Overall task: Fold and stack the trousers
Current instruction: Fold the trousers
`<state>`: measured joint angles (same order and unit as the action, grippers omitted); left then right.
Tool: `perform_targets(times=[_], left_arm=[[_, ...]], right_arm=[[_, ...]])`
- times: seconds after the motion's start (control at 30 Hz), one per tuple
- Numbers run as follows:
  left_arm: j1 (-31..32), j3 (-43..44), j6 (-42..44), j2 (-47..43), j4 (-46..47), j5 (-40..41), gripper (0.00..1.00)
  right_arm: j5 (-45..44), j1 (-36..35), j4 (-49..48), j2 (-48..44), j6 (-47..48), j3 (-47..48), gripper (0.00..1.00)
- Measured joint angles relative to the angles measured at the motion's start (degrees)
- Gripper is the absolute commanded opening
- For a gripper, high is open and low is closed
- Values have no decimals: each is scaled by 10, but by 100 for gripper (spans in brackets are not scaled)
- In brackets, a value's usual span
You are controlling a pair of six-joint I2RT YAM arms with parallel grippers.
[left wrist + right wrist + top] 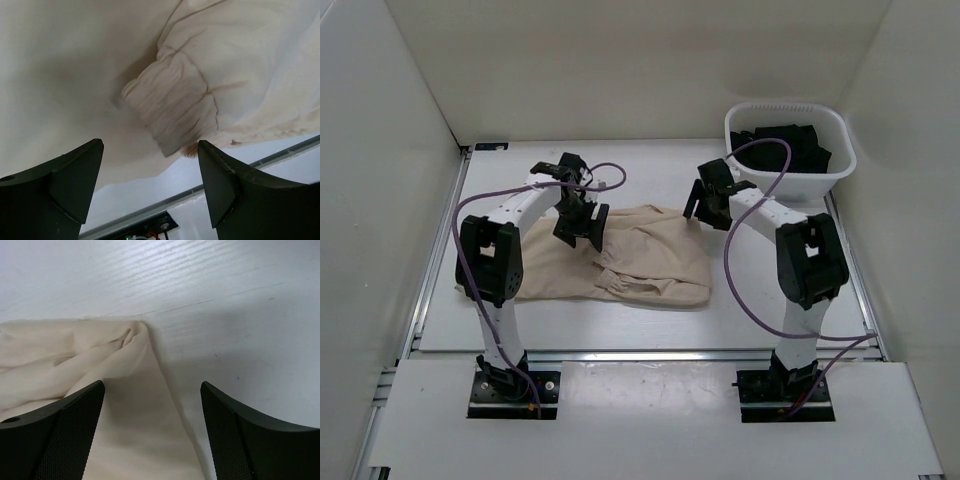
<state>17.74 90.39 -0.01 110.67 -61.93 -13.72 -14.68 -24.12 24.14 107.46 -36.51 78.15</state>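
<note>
While the left tool (576,222) hangs with jaws spread and nothing pinched, it sits low over the middle of the trousers (640,262). Left wrist view: tool (150,150) wide apart, tan cloth (60,75) filling the view beyond it, and a gathered ribbed band (172,112) lying on the cloth just ahead of the gap. A strip of desk (165,177) shows under the cloth edge.

Right tool (706,203): also spread and empty, just above the trousers' far right corner. Right wrist view: tool (152,390) open, the cloth corner (135,332) ahead between the fingers (65,435), bare desk (240,315) to the right.

Trousers lie loosely folded and wrinkled mid-desk (650,335), between the arms, their left end running under the left arm. A white basket (840,152) of dark clothes (785,140) sits in the far right corner, apart from the trousers.
</note>
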Motion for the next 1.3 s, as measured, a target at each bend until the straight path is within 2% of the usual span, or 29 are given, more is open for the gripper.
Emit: perform_targets(times=[0.13,0.17,0.2,0.27,0.3,0.33,0.4,0.57,0.73,0.77,0.8,0.83,0.87,0.93,1.0,1.1,1.3], left_arm=[[5,-36,-1,7,24,-24,73],[6,-47,-1,7,28,-27,69],[7,-57,-1,7,31,-31,56],[9,-68,-3,13,33,-44,41],[9,-70,-4,18,35,-51,33],[9,-72,-4,24,38,-55,14],[9,-74,-2,32,41,-58,14],[8,-81,-2,27,33,-54,14],[8,-117,-2,9,15,-47,14],[8,-120,-2,9,13,-45,14],[9,-120,-2,9,11,-42,14],[9,-120,-2,9,9,-40,17],[9,-120,-2,9,8,-39,25],[8,-119,-1,9,4,-38,33],[8,-115,-1,11,-4,-38,38],[8,-100,-2,15,-8,-39,39],[8,-93,-2,15,-9,-44,42]], right_arm=[[46,15,-29,56,-7,0,82],[51,16,-35,63,-10,0,77],[54,16,-43,66,-15,1,70],[61,16,-62,71,-29,1,50],[64,16,-71,75,-39,1,25],[66,16,-77,80,-48,1,16],[71,16,-89,87,-74,0,0],[46,15,-123,71,-151,-37,0],[1,16,-104,37,-201,-68,0],[-3,16,-102,36,-206,-67,3],[-6,16,-99,36,-208,-66,13],[-7,16,-94,36,-208,-65,40],[-6,16,-88,36,-202,-63,54],[-5,17,-78,36,-171,-56,77],[-4,17,-74,35,-139,-50,83],[-5,15,-65,10,-102,-64,86],[29,12,-63,-147,-54,-191,86]])
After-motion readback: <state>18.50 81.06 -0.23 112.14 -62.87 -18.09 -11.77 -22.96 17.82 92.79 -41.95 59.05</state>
